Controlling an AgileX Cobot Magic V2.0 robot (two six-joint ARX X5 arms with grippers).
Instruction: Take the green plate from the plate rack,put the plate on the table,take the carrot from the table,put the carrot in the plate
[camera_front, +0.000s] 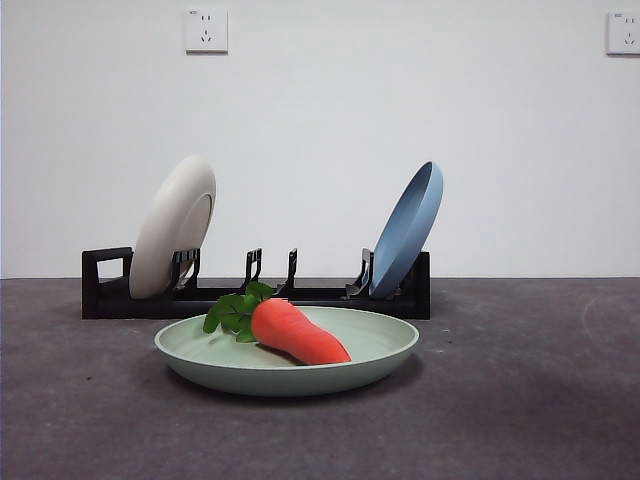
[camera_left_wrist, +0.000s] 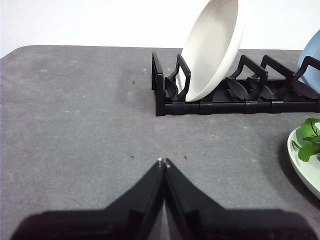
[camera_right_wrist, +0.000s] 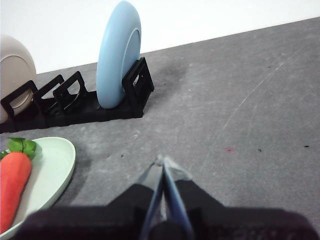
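The green plate lies flat on the table in front of the plate rack. The carrot lies in the plate, its green leaves toward the rack. In the left wrist view my left gripper is shut and empty over bare table, left of the plate's rim. In the right wrist view my right gripper is shut and empty, to the right of the plate and the carrot. Neither gripper shows in the front view.
A cream-white plate stands in the rack's left slot and a blue plate leans in its right end; the middle slots hold nothing. A white wall with two sockets is behind the table.
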